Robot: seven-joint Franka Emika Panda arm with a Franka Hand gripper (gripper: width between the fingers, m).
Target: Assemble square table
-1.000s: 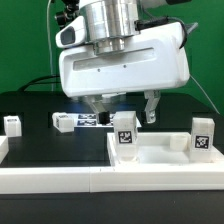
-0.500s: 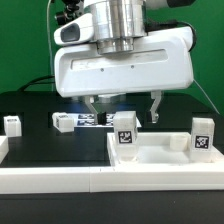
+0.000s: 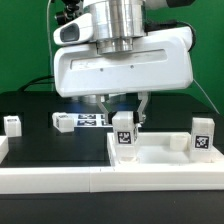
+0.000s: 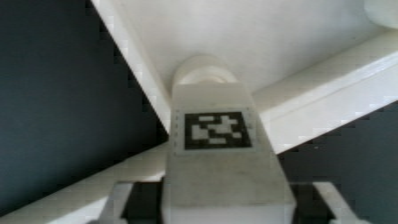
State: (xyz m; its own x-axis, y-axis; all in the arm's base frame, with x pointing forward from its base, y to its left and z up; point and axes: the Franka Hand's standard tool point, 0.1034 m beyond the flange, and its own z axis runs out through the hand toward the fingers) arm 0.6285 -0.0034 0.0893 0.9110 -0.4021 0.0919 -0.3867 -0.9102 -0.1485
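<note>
Far-left leg (image 3: 12,124): alone on the dark table, well apart from the rest.
Lying leg (image 3: 64,121): just beside the marker board (image 3: 93,120).
Gripper (image 3: 124,112): closed on the middle leg (image 3: 124,135), which stands upright at the tabletop (image 3: 165,178) corner.
Right leg (image 3: 203,138): upright, with open room between.
Wrist view only: the tag (image 4: 219,130) seen face-on, fingers (image 4: 143,208) flanking it.

Tabletop (image 3: 165,160) on the surface (image 3: 40,142) toward the exterior view's right, corner leg (image 3: 124,132) upright at its left corner, tool (image 3: 124,110) right over that leg, second leg (image 3: 203,136) at its right side, lying leg (image 3: 65,121) and end leg (image 3: 12,124) well off left on the surface
</note>
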